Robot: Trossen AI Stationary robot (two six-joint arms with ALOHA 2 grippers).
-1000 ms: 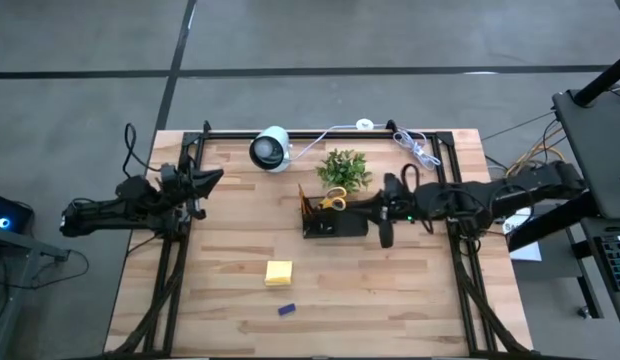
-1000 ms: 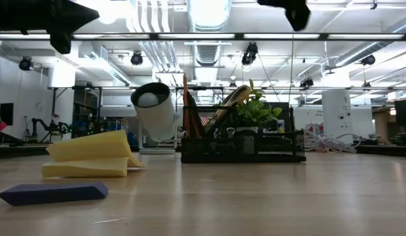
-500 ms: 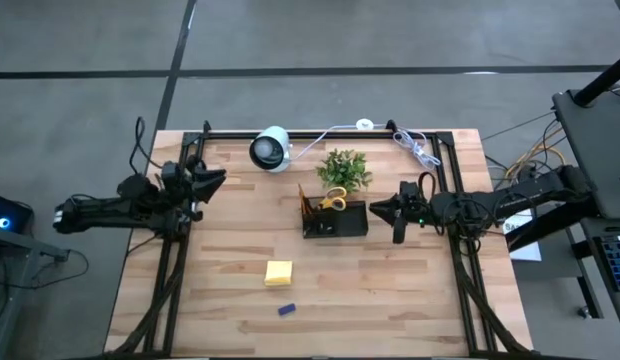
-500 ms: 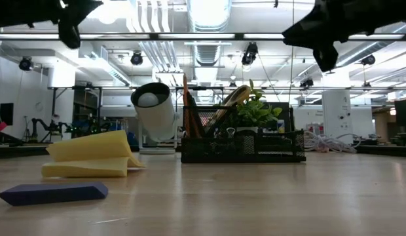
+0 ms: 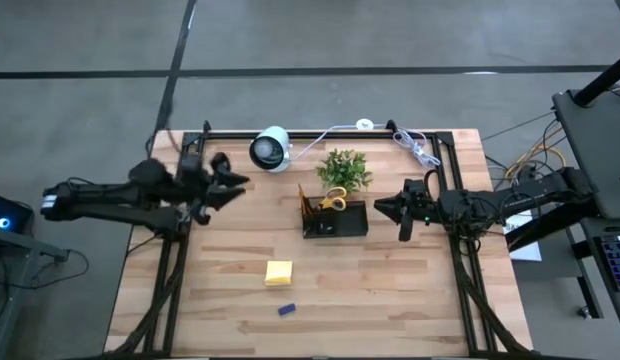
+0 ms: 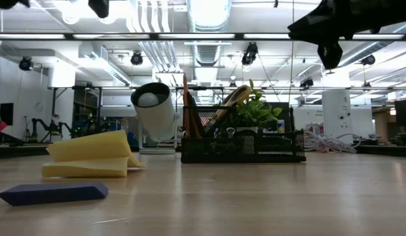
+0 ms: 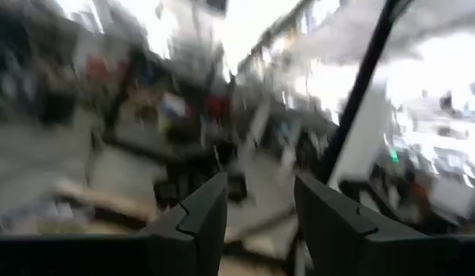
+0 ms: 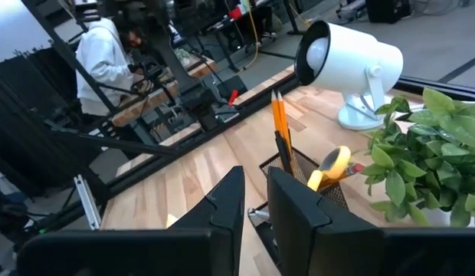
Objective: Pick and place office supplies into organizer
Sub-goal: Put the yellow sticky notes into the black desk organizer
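Near the middle of the tabletop (image 5: 410,290), a little toward its far edge, sits the black mesh organizer (image 5: 334,218), its long side running parallel to that edge. Orange pencils (image 8: 280,123) and yellow-handled scissors (image 5: 334,200) stand upright in its taller compartment, handles up. A green potted plant (image 5: 344,168) stands just behind the organizer, and a white desk lamp (image 5: 271,149) sits closer to the far left corner, its cable trailing along the far edge.

Toward the near edge lie the yellow sticky-note pad (image 5: 279,273) and, nearer still, a small blue block (image 5: 286,309); both are well apart from the organizer. The low view shows the pad's top sheets lifted and curled, which the high view does not reveal.

The right claw (image 5: 403,211) hangs just beside the organizer's right end, pointing at it, fingers nearly together with a narrow gap and nothing between them. The left claw (image 5: 228,180) hovers over the tabletop's left part, near the white lamp, fingers apart and empty; its wrist view is blurred. A person in a white hooded top (image 8: 107,61) shows beyond the tabletop in the right wrist view only.
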